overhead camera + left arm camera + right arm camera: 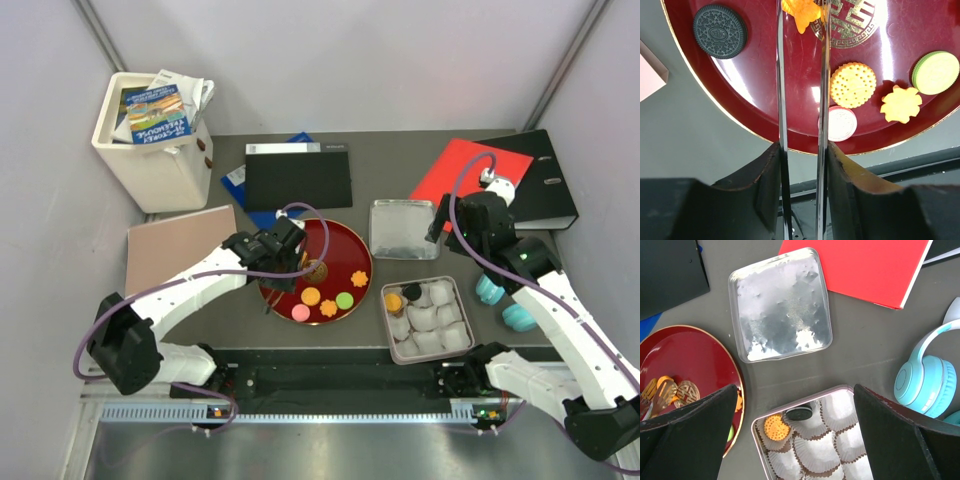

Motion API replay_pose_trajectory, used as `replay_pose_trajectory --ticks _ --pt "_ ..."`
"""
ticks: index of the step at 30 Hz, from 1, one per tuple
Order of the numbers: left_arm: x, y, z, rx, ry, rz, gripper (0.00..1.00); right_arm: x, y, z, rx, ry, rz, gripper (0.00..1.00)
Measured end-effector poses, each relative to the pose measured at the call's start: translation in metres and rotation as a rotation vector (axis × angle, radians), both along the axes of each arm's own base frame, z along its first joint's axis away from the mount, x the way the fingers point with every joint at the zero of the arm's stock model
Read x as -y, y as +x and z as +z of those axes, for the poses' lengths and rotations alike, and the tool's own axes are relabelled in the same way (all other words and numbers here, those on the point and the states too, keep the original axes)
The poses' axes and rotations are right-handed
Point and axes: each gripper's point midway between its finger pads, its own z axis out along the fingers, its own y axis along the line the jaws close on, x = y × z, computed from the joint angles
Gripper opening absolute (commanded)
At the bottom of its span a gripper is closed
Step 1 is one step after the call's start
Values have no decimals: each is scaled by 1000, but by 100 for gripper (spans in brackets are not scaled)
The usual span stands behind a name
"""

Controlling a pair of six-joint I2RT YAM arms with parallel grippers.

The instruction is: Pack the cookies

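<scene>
A red plate holds the cookies: an orange round one, a pink one, a green one and three orange flowers. In the left wrist view a black cookie also lies on the plate. My left gripper is shut on metal tongs; the tong tips sit at an orange flower cookie. A tin of paper cups holds an orange cookie and a black cookie. My right gripper is open and empty near the tin's lid.
The tin's lid lies behind the tin. Teal headphones lie right of it. A red folder, black binder, black folder, pink board and white bin ring the back and left.
</scene>
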Motion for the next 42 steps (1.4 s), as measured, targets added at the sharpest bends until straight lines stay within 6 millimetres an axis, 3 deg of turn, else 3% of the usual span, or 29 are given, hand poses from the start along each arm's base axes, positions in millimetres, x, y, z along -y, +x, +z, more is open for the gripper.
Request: replay_pose_trajectory --ticks 5,9,15,21,25,30,38,42 --pt "0 1 3 2 3 -6 28 0 0 0 1 0 -1 99" --pt "13 7 25 32 -39 -44 17 1 1 -1 0 -10 -4 99" --pt "66 14 82 142 -154 -183 16 2 5 3 -2 -26 -7 99" --pt "123 -10 114 167 -244 -385 11 13 13 13 20 -39 -58 99" --pt "149 -35 114 129 -273 -518 8 31 14 8 -1 -19 -151 99" --pt "169 -59 96 63 -263 -642 6 42 12 -9 -55 57 -238 99" --pt "182 -76 91 33 -287 -735 5 47 6 -30 -117 128 -314 99" --pt "192 -84 90 29 -300 -783 5 55 0 -53 -168 155 -375 99"
